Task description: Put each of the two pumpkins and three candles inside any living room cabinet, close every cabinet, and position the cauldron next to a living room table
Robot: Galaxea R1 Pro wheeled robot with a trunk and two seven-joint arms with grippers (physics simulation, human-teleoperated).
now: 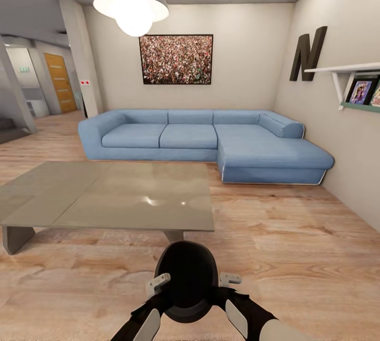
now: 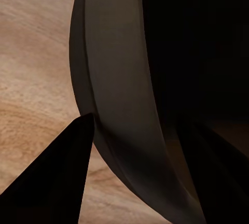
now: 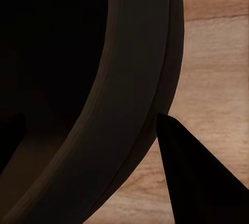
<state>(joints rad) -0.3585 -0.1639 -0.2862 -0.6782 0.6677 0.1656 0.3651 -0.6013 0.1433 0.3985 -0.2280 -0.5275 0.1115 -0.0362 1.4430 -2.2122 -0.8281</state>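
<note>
A: Where's the cauldron [image 1: 186,284] right now?

B: In the head view it sits low in front of the robot, carried between both arms, above the wooden floor [image 1: 295,246] and just short of the near edge of the glass-topped coffee table [image 1: 111,196].

A: So both end effectors are on it?

B: Yes. The left end effector [image 1: 158,283] is at the left side of the rim and the right end effector [image 1: 229,279] at the right side. In each wrist view the dark rim runs between the two fingers, one inside the mouth and one outside, so I judge each is clenched on the cauldron wall.

A: Which step is this, then?

B: The last part, I'd say: getting the cauldron next to the bench. No pumpkins, candles or cabinet are in sight here, so I can't judge those steps.

A: And the next move?

B: Lower it straight down to the floor beside the bench, keeping both arms level so it doesn't tilt, then release both sides and back the arms away. The blue sofa [image 1: 211,143] is well beyond and no obstacle.
</note>
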